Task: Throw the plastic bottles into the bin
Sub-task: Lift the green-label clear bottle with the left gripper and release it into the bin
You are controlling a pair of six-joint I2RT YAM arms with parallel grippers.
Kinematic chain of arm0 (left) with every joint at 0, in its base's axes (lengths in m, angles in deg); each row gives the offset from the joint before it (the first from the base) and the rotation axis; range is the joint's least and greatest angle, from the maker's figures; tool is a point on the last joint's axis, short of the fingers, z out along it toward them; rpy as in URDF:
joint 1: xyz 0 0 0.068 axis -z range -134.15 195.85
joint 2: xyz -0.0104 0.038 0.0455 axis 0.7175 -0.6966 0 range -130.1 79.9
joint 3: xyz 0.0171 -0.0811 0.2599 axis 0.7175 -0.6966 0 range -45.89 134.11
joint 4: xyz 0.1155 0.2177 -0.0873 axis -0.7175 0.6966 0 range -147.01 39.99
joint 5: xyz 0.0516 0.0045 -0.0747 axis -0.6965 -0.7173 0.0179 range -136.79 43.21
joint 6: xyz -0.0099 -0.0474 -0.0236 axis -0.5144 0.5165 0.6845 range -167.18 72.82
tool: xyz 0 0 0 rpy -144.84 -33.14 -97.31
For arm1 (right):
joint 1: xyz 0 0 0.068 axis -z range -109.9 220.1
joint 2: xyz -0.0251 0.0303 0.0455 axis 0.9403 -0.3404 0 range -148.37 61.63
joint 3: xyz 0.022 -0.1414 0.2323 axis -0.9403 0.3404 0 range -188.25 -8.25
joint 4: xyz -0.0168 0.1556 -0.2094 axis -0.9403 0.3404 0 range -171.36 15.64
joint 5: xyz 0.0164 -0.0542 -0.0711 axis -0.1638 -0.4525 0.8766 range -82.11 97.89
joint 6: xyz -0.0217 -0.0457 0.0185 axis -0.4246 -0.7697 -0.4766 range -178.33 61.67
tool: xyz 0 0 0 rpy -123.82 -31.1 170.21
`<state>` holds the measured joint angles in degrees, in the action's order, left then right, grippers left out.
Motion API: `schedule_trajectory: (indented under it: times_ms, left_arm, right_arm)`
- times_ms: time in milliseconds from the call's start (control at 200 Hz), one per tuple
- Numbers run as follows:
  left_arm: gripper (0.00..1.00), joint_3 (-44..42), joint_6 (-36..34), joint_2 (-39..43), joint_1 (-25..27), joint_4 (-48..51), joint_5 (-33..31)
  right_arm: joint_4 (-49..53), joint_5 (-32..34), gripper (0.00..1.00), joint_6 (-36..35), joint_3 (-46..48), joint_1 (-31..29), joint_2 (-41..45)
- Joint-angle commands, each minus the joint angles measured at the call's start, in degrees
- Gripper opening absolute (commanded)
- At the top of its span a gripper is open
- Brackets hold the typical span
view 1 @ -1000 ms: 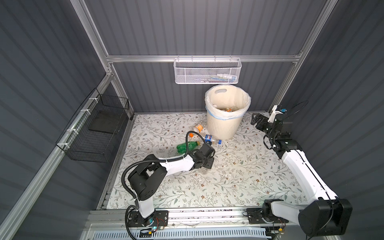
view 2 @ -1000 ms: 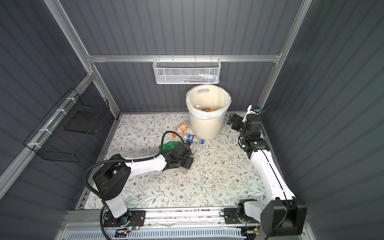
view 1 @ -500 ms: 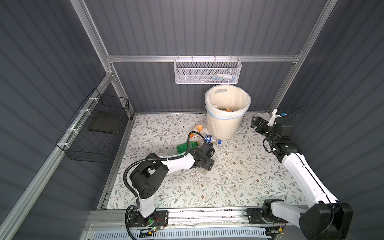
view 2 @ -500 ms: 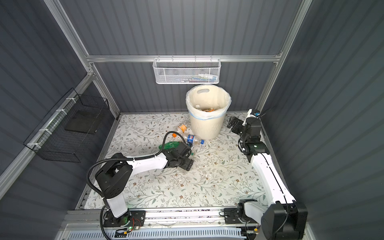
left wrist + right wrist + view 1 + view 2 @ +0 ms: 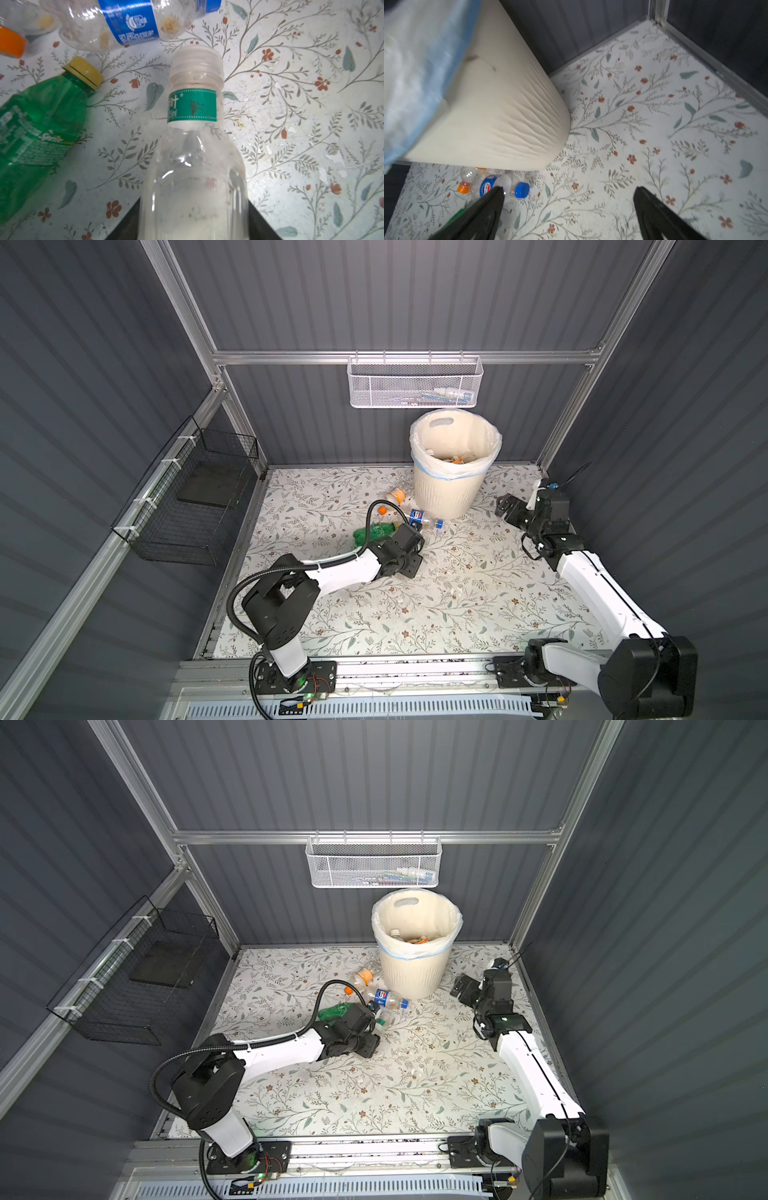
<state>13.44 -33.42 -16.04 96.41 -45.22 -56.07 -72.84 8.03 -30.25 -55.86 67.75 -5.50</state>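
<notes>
One clear bottle (image 5: 193,166) clamped in left pincer (image 5: 194,202) | base cut off

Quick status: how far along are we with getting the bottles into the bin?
Done: several bottles already lie in the bin. In hand: the left gripper is closed on a clear bottle. Left: the green bottle, the blue-label bottle and the orange-capped bottle lie on the floor; the right gripper is open and empty.

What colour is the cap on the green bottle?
Yellow. The cap of the green bottle shows best in the left wrist view.
</notes>
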Motion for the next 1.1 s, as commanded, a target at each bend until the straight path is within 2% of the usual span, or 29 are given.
schedule_trajectory:
  times_ms: [0, 285, 545, 800, 976, 1096]
  left_arm:
    - [0.6, -2.6, 0.6, 4.4, -0.7, -5.5, -0.4]
    - [0.59, -11.0, -0.2, 18.7, -3.2, -15.1, -4.1]
    - [0.59, -16.7, -6.4, 31.5, -6.0, -28.0, -7.7]
    - [0.59, -18.4, -14.1, 36.1, -6.1, -44.8, -8.7]
    - [0.6, -17.5, -21.1, 38.2, -6.2, -53.0, -6.0]
    - [0.6, -12.4, -25.0, 35.0, -6.5, -58.8, -2.8]
  right_arm:
    - [1.5, -1.8, 0.99, 0.6, 1.7, 0.2, -0.4]
    - [1.5, -3.8, 0.98, 1.5, 3.5, -0.7, -3.4]
    - [2.6, -3.6, 0.97, 2.4, 2.7, -3.8, -5.7]
    - [4.1, -1.1, 0.97, 3.1, 2.1, -8.1, -5.4]
    - [4.2, -0.9, 0.97, 4.1, 2.8, -9.3, -4.8]
    - [3.0, -0.6, 0.97, 5.4, 4.3, -10.4, -3.6]
